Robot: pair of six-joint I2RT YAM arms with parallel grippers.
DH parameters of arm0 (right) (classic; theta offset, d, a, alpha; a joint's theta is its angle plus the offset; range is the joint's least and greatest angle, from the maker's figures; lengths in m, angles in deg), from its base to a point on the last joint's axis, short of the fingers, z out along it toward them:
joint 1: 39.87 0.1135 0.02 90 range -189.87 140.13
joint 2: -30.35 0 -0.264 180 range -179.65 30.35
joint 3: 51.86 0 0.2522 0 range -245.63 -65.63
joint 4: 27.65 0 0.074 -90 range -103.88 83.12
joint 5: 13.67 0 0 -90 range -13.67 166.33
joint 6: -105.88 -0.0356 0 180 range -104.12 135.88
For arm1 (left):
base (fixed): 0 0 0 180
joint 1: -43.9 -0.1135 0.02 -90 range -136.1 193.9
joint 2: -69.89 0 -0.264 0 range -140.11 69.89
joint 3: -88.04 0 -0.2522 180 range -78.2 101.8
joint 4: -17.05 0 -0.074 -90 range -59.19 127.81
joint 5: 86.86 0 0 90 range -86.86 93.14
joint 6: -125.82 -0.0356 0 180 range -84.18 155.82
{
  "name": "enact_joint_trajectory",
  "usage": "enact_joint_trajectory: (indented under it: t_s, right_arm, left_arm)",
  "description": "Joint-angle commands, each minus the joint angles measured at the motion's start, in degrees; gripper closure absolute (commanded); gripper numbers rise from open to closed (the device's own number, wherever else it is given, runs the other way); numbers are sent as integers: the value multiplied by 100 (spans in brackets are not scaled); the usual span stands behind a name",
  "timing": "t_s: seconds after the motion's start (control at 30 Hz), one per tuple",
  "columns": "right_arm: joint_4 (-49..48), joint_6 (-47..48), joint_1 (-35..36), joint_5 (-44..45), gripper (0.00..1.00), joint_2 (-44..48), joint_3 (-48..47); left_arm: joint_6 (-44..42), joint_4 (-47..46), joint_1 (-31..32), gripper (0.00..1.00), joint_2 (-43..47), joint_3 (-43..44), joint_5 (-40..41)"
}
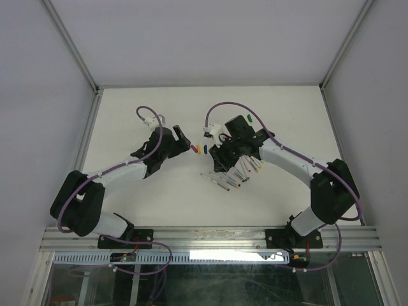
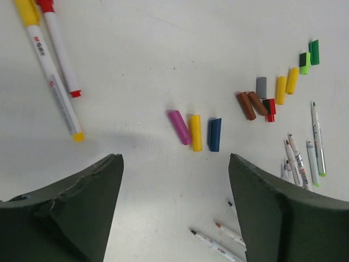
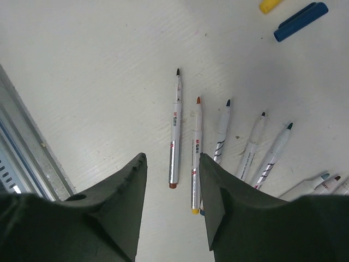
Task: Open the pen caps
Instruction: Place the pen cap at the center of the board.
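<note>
Left jaws gape empty, right jaws hang open over bare pens [image 3: 174, 142], and a swing to the capped pens [image 2: 50, 76] at ten o'clock could scatter the caps [image 2: 196, 132].

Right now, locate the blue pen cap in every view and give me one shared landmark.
Top external: the blue cap is a tiny dark speck near picture centre.
Left wrist: centre, rightmost in a row of three caps.
Right wrist: top right corner.
Landmark: the yellow cap lies right beside it in every view.
</note>
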Motion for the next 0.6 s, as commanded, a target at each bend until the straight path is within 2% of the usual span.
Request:
enact_joint_trajectory:
  t_s: [0.0, 0.13, 0.3, 0.4, 0.47, 0.57]
  right_arm:
    - [-54, 218, -77, -419, 54, 343, -150]
    - [-63, 224, -102, -453, 54, 360, -141]
    - [-63, 224, -119, -461, 54, 354, -141]
    - [-63, 224, -132, -458, 55, 345, -141]
    - [-63, 224, -128, -457, 55, 343, -141]
    - [-72, 224, -139, -459, 55, 347, -134]
  left_arm:
    - [-850, -747, -138, 13, 722, -545, 543]
    - [-985, -688, -581, 10, 855, -647, 484]
    - [-1014, 193, -840, 18, 275, 22, 1066]
    - [-1136, 677, -943, 40, -436, 638, 1127]
    - [-1227, 907, -985, 52, -843, 1108, 1060]
    - [-1346, 1050, -993, 55, -1284, 1565, 974]
